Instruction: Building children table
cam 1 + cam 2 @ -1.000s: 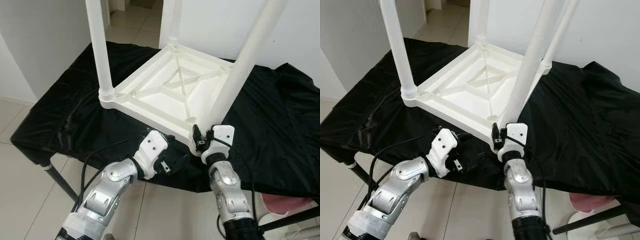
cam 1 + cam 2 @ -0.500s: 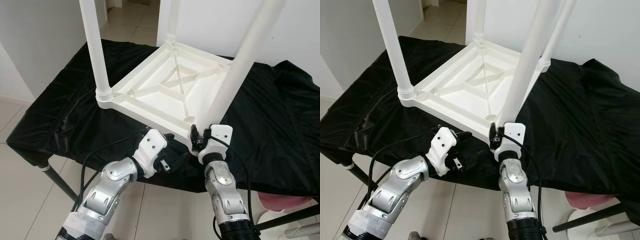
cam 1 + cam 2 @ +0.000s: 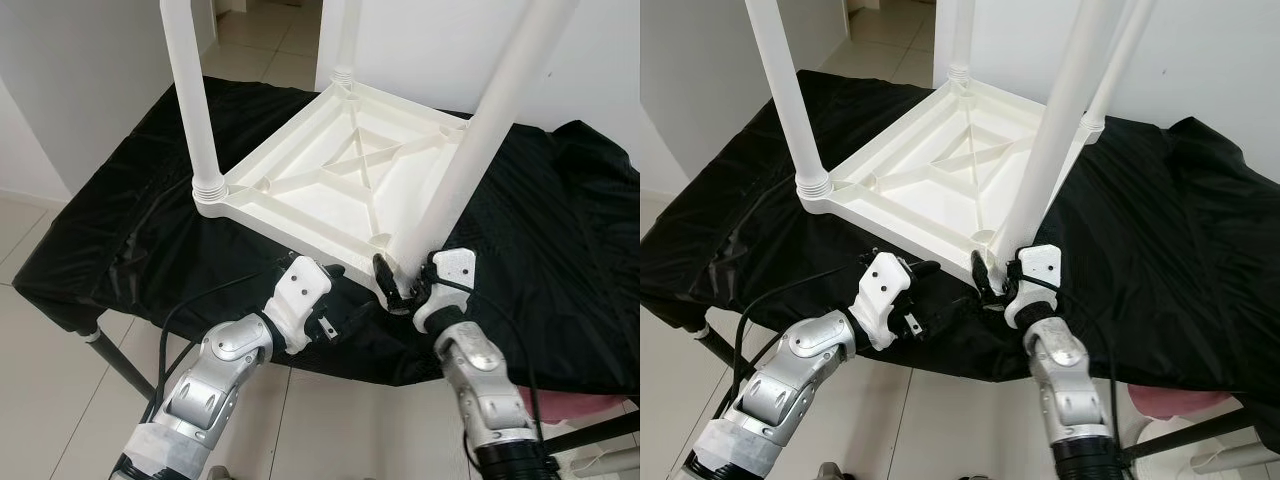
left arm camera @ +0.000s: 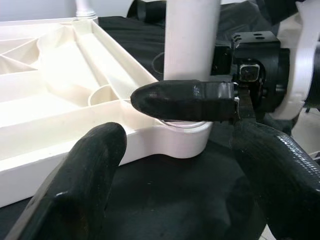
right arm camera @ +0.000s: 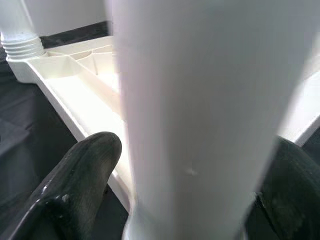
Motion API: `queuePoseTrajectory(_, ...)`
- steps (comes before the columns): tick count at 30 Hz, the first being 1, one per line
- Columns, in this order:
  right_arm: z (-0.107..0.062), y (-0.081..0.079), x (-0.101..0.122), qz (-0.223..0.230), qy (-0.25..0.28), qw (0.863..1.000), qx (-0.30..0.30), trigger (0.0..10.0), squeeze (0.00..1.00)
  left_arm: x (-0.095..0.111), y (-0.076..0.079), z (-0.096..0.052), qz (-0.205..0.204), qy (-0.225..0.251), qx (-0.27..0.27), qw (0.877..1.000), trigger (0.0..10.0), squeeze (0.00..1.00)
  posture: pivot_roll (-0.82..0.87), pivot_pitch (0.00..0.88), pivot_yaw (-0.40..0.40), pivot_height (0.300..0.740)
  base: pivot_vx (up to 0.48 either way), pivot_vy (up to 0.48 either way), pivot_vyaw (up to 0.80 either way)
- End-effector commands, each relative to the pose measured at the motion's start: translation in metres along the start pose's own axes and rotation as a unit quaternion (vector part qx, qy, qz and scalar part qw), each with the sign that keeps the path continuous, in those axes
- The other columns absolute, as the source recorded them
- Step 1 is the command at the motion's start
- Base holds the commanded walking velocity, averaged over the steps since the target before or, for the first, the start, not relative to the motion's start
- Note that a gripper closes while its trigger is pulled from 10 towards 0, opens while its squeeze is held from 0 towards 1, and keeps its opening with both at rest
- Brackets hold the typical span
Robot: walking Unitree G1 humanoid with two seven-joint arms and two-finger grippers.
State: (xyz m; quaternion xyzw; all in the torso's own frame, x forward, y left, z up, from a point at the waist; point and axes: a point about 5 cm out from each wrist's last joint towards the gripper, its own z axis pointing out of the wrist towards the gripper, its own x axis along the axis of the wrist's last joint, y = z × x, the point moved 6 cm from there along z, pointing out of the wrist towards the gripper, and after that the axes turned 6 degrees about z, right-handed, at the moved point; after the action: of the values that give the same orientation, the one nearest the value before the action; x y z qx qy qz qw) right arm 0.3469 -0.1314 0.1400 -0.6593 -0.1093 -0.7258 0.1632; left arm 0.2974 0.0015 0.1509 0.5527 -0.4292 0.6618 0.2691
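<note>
- The white plastic children's table lies upside down on a black crinkled cloth that covers a work surface, its ribbed underside facing up and its round white legs standing upward
- The right gripper is at the table's near corner, at the foot of the nearest white round leg; its two black fingers lie one on each side of that leg, grasping it low down by the socket
- In the left wrist view one of those black fingers crosses the front of the leg just above the rounded corner socket
- The left gripper sits just beside the right one, in front of the table's near edge and low over the cloth; its fingers are spread apart with nothing between them, one close to the rim, contact unclear
- Beyond the right gripper the black cloth runs wide and bare to its far hem, giving open room on that side
- Away from the left gripper, along the near rim, a second leg rises from its ribbed collar at the next corner; two more legs stand at the far corners
- Below both grippers the cloth's front hem drops off to pale floor tiles
- A white wall flanks the cloth's far left edge
</note>
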Motion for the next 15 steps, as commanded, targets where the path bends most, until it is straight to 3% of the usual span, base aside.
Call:
queuePoseTrajectory(1, 0.000, 0.003, -0.004, -0.005, -0.009, 0.999, 0.032, 10.0, 0.00, -0.002, 0.002, 0.001, -0.001, -0.004, -0.008, 1.000, 10.0, 0.00, 0.02, 0.081, -0.058, 0.740, 0.000, 0.000, 0.00)
queuePoseTrajectory(14, 0.013, 0.014, -0.011, -0.060, -0.040, 0.991, 0.111, 10.0, 0.00, 0.001, 0.003, 0.004, 0.001, 0.000, -0.015, 1.000, 10.0, 0.00, 0.03, 0.074, -0.051, 0.740, 0.000, 0.000, 0.00)
queuePoseTrajectory(15, 0.014, 0.014, -0.010, -0.063, -0.040, 0.990, 0.118, 2.2, 0.00, 0.001, 0.002, 0.004, 0.002, -0.001, -0.015, 1.000, 10.0, 0.00, 0.03, 0.071, -0.053, 0.740, 0.000, 0.000, 0.00)
